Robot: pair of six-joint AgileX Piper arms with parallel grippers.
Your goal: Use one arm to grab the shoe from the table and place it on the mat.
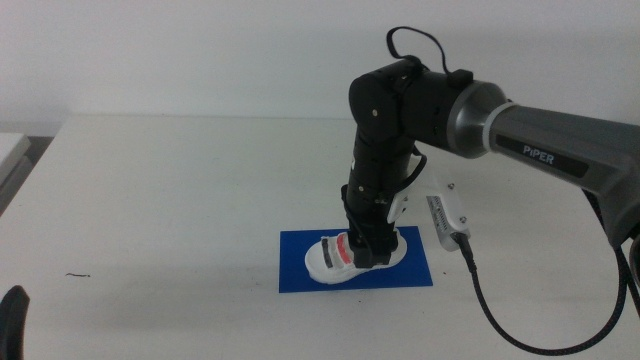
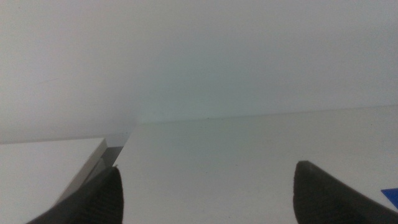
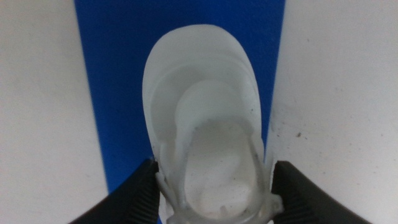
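The white shoe (image 1: 335,258) with dark and red straps lies on the dark-blue mat (image 1: 300,272) on the white table (image 1: 180,190). The right arm (image 1: 520,135) reaches down from the right. Its gripper (image 1: 368,250) is over the shoe's heel end. In the right wrist view the gripper (image 3: 214,199) has a jaw against each side of the shoe (image 3: 205,106), and the mat (image 3: 118,74) lies under it. The left gripper (image 1: 12,320) waits at the bottom left. In its own view the left gripper (image 2: 208,186) is open and empty.
A white wrist module (image 1: 445,218) with a black cable (image 1: 490,310) hangs just right of the mat. A small dark mark (image 1: 78,275) is on the table at the left. A second white surface (image 1: 12,150) adjoins the table's left edge.
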